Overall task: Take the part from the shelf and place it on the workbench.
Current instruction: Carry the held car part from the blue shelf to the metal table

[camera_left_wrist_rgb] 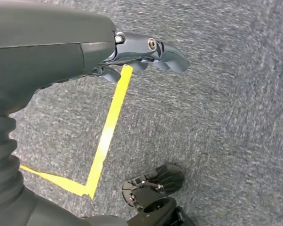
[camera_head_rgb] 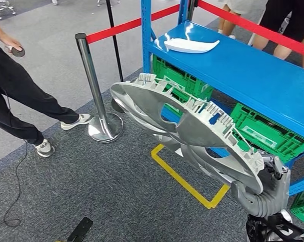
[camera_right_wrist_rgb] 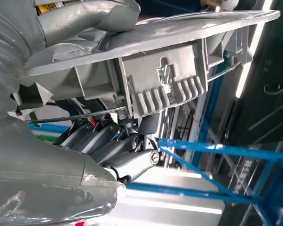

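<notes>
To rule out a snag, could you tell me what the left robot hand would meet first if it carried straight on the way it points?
Probably just grey carpet; depth is unclear.

Part before shelf; crates under shelf.

The part is a long, silver-grey plastic moulding with curved openings and ribbed clips along its upper edge. It hangs tilted in the air before the blue shelf, gripped at its lower end by the right robot hand.
</notes>
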Tool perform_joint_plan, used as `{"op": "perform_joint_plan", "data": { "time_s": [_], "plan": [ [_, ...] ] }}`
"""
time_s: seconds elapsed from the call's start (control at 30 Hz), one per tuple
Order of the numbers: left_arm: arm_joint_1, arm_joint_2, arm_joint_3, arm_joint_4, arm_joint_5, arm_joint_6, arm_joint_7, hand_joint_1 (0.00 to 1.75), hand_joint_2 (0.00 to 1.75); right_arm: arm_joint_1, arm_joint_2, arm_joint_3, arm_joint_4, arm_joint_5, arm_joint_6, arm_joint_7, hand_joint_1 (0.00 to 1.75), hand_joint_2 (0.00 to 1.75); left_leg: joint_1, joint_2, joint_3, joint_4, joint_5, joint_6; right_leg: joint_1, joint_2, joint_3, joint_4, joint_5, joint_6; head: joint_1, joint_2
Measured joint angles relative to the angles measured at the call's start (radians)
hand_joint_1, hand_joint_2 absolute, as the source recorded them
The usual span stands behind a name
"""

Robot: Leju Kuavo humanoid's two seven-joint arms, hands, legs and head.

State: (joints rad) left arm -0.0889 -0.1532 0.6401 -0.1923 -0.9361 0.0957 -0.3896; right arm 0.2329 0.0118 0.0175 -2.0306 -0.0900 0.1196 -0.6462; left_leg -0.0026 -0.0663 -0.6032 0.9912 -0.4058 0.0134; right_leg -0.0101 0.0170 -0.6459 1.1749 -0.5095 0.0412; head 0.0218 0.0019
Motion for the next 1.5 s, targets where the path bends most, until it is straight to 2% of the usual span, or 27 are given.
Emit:
{"op": "perform_joint_plan", "data": {
  "time_s": [0.07, 0.13, 0.2, 0.27, 0.33, 0.4, 0.43, 0.47, 0.57, 0.63, 0.7, 0.77, 0.83, 0.9, 0.93, 0.97, 1.0, 1.07, 1.13, 1.2, 1.23, 1.3, 1.37, 1.4, 1.43, 1.47, 1.5],
  "plan": [
    [-0.001, 0.000, 0.000, 0.000, -0.002, -0.001, 0.000, 0.00, 1.75, -0.002, 0.000, 0.000, 0.000, 0.000, 0.000, 0.000, 1.75, 1.75, -0.001, -0.020, -0.003, 0.004, 0.002, -0.008, -0.005, 0.030, 0.055, -0.112, 0.039, -0.001, -0.001, 0.000],
    [0.000, 0.001, 0.000, 0.000, -0.003, -0.001, 0.000, 0.00, 1.75, -0.003, 0.000, 0.000, 0.000, 0.000, 0.001, -0.001, 1.75, 1.75, 0.000, -0.036, -0.011, 0.005, 0.008, -0.019, -0.004, 0.039, 0.069, -0.138, 0.040, -0.005, -0.002, 0.000],
    [0.003, 0.002, 0.000, 0.000, -0.004, -0.001, 0.000, 0.00, 1.75, -0.004, 0.000, 0.000, 0.000, 0.001, 0.002, -0.001, 1.75, 1.75, 0.003, -0.039, -0.015, 0.005, 0.009, -0.029, -0.002, 0.023, 0.070, -0.138, 0.044, -0.015, -0.002, 0.000],
    [0.003, 0.003, 0.000, 0.000, -0.005, 0.000, 0.000, 0.00, 1.75, -0.004, 0.000, -0.001, 0.000, 0.001, 0.003, 0.000, 1.75, 1.75, 0.000, -0.003, -0.035, 0.045, -0.020, -0.038, -0.004, 0.004, 0.072, -0.143, 0.048, -0.025, -0.006, 0.000],
    [0.001, 0.002, -0.001, 0.000, -0.005, 0.000, 0.000, 0.00, 1.75, -0.003, 0.000, -0.001, -0.001, 0.001, 0.003, 0.000, 1.75, 1.75, 0.000, 0.040, -0.089, 0.160, -0.083, -0.046, -0.003, -0.017, 0.072, -0.144, 0.049, -0.031, -0.010, 0.000],
    [0.001, 0.001, -0.001, 0.000, -0.005, 0.001, -0.001, 0.00, 1.75, -0.001, 0.000, -0.002, 0.000, 0.001, 0.003, 0.000, 1.75, 1.75, 0.001, 0.052, -0.142, 0.273, -0.124, -0.048, -0.001, -0.040, 0.072, -0.144, 0.047, -0.034, -0.010, 0.000],
    [0.002, 0.001, -0.002, 0.000, -0.004, 0.002, -0.003, 0.00, 1.75, 0.000, 0.000, -0.002, 0.000, 0.001, 0.004, 0.000, 1.75, 1.75, 0.001, 0.054, -0.149, 0.289, -0.121, -0.048, -0.001, -0.050, 0.072, -0.143, 0.047, -0.034, -0.010, 0.000],
    [0.003, 0.001, -0.002, 0.000, -0.001, 0.003, -0.005, 0.00, 1.75, 0.001, 0.000, -0.002, 0.000, 0.002, 0.004, 0.000, 1.75, 1.75, 0.001, 0.056, -0.136, 0.265, -0.100, -0.047, -0.001, -0.060, 0.072, -0.143, 0.046, -0.034, -0.010, 0.000],
    [0.001, -0.002, 0.000, 0.000, 0.017, 0.014, -0.022, 0.00, 1.75, 0.007, 0.000, -0.002, -0.004, 0.005, 0.003, 0.004, 1.75, 1.75, -0.002, 0.098, -0.033, 0.079, -0.018, -0.039, 0.003, -0.086, 0.075, -0.141, 0.040, -0.026, -0.011, 0.000],
    [-0.002, -0.008, 0.001, 0.000, 0.012, 0.040, -0.040, 0.00, 1.75, 0.018, 0.000, -0.003, -0.015, 0.009, -0.002, 0.005, 1.75, 1.75, -0.007, 0.115, -0.003, 0.018, -0.009, -0.030, 0.009, -0.102, 0.076, -0.141, 0.036, -0.016, -0.008, 0.000],
    [0.000, -0.011, -0.002, 0.000, -0.011, 0.066, -0.051, 0.00, 1.75, 0.027, 0.000, -0.004, -0.025, 0.013, -0.007, 0.004, 1.75, 1.75, -0.009, 0.098, -0.006, 0.011, -0.009, -0.018, 0.007, -0.115, 0.078, -0.143, 0.034, -0.007, -0.005, 0.000],
    [0.001, -0.014, -0.006, 0.000, -0.026, 0.078, -0.052, 0.00, 1.75, 0.029, 0.000, -0.004, -0.032, 0.016, -0.008, 0.003, 1.75, 1.75, -0.006, 0.080, -0.005, 0.008, -0.006, -0.006, 0.003, -0.089, 0.067, -0.116, 0.012, 0.002, -0.003, 0.000],
    [-0.001, -0.017, -0.008, 0.000, -0.033, 0.080, -0.052, 0.00, 1.75, 0.031, 0.000, -0.004, -0.036, 0.017, -0.009, 0.002, 1.75, 1.75, -0.004, 0.061, -0.004, 0.007, -0.005, 0.004, 0.002, -0.041, 0.017, -0.010, -0.042, 0.006, 0.001, 0.000],
    [-0.004, -0.020, -0.010, 0.000, -0.037, 0.081, -0.049, 0.00, 1.75, 0.034, 0.000, -0.004, -0.037, 0.019, -0.010, 0.001, 1.75, 1.75, -0.006, 0.040, -0.004, 0.007, -0.004, 0.007, 0.002, -0.021, -0.048, 0.115, -0.086, 0.006, 0.002, 0.000],
    [-0.004, -0.021, -0.010, 0.000, -0.036, 0.081, -0.046, 0.00, 1.75, 0.035, 0.000, -0.004, -0.037, 0.021, -0.012, 0.000, 1.75, 1.75, -0.007, 0.029, -0.004, 0.007, -0.004, 0.008, 0.003, -0.019, -0.065, 0.140, -0.084, 0.005, 0.002, 0.000],
    [-0.004, -0.021, -0.010, 0.000, -0.031, 0.081, -0.042, 0.00, 1.75, 0.037, 0.000, -0.004, -0.037, 0.023, -0.014, 0.000, 1.75, 1.75, -0.007, 0.017, -0.003, 0.007, -0.004, 0.008, 0.003, -0.017, -0.064, 0.126, -0.064, 0.003, 0.002, 0.000],
    [-0.004, -0.021, -0.009, 0.000, -0.024, 0.081, -0.040, 0.00, 1.75, 0.038, 0.000, -0.004, -0.037, 0.024, -0.015, -0.001, 1.75, 1.75, -0.007, 0.004, -0.002, 0.007, -0.003, 0.008, 0.003, -0.011, -0.045, 0.079, -0.031, -0.001, 0.002, 0.000],
    [-0.005, -0.021, -0.007, 0.000, -0.002, 0.080, -0.048, 0.00, 1.75, 0.040, -0.001, -0.004, -0.040, 0.026, -0.017, -0.001, 1.75, 1.75, -0.007, -0.018, -0.002, 0.008, -0.002, 0.005, 0.000, 0.027, 0.019, -0.059, 0.031, -0.007, 0.002, 0.000],
    [-0.007, -0.020, -0.003, 0.000, 0.017, 0.076, -0.059, 0.00, 1.75, 0.049, -0.002, -0.004, -0.047, 0.031, -0.018, 0.002, 1.75, 1.75, -0.006, -0.038, -0.006, 0.010, 0.001, -0.004, 0.000, 0.055, 0.058, -0.133, 0.051, -0.009, 0.001, 0.000],
    [-0.006, -0.019, 0.000, 0.000, 0.021, 0.072, -0.061, 0.00, 1.75, 0.064, -0.002, -0.004, -0.055, 0.038, -0.021, 0.012, 1.75, 1.75, -0.001, -0.055, -0.012, 0.008, 0.006, -0.016, 0.004, 0.042, 0.063, -0.141, 0.053, -0.013, 0.001, 0.000],
    [-0.004, -0.018, 0.001, 0.000, 0.018, 0.071, -0.058, 0.00, 1.75, 0.072, -0.002, -0.004, -0.057, 0.041, -0.023, 0.017, 1.75, 1.75, 0.000, -0.051, -0.014, 0.010, 0.004, -0.022, 0.004, 0.032, 0.065, -0.144, 0.056, -0.018, 0.000, 0.000],
    [-0.001, -0.021, 0.001, 0.000, 0.012, 0.070, -0.052, 0.00, 1.75, 0.087, -0.003, -0.004, -0.061, 0.044, -0.029, 0.022, 1.75, 1.75, -0.003, -0.012, -0.037, 0.056, -0.030, -0.032, 0.002, 0.009, 0.069, -0.152, 0.060, -0.029, -0.005, 0.000],
    [0.000, -0.025, 0.001, 0.000, 0.012, 0.070, -0.048, 0.00, 1.75, 0.097, -0.003, -0.004, -0.065, 0.041, -0.036, 0.020, 1.75, 1.75, -0.002, 0.036, -0.091, 0.172, -0.094, -0.041, 0.003, -0.016, 0.070, -0.155, 0.060, -0.036, -0.010, 0.000],
    [0.000, -0.028, 0.001, 0.000, 0.008, 0.070, -0.043, 0.00, 1.75, 0.099, -0.003, -0.005, -0.066, 0.038, -0.038, 0.018, 1.75, 1.75, 0.000, 0.046, -0.119, 0.232, -0.119, -0.045, 0.004, -0.029, 0.070, -0.154, 0.060, -0.037, -0.011, 0.000],
    [0.002, -0.030, 0.001, 0.000, 0.000, 0.070, -0.037, 0.00, 1.75, 0.098, -0.003, -0.005, -0.066, 0.035, -0.040, 0.016, 1.75, 1.75, 0.003, 0.051, -0.136, 0.269, -0.128, -0.048, 0.004, -0.041, 0.070, -0.154, 0.059, -0.037, -0.011, 0.000],
    [0.003, -0.031, 0.000, 0.000, -0.007, 0.071, -0.030, 0.00, 1.75, 0.095, -0.003, -0.005, -0.066, 0.031, -0.040, 0.015, 1.75, 1.75, 0.005, 0.054, -0.136, 0.273, -0.118, -0.050, 0.004, -0.053, 0.070, -0.154, 0.059, -0.037, -0.011, 0.000],
    [0.003, -0.032, 0.000, 0.000, -0.013, 0.072, -0.021, 0.00, 1.75, 0.088, -0.003, -0.005, -0.065, 0.026, -0.040, 0.015, 1.75, 1.75, 0.007, 0.059, -0.117, 0.238, -0.094, -0.052, 0.003, -0.063, 0.070, -0.154, 0.058, -0.036, -0.011, 0.000]
  ]
}}
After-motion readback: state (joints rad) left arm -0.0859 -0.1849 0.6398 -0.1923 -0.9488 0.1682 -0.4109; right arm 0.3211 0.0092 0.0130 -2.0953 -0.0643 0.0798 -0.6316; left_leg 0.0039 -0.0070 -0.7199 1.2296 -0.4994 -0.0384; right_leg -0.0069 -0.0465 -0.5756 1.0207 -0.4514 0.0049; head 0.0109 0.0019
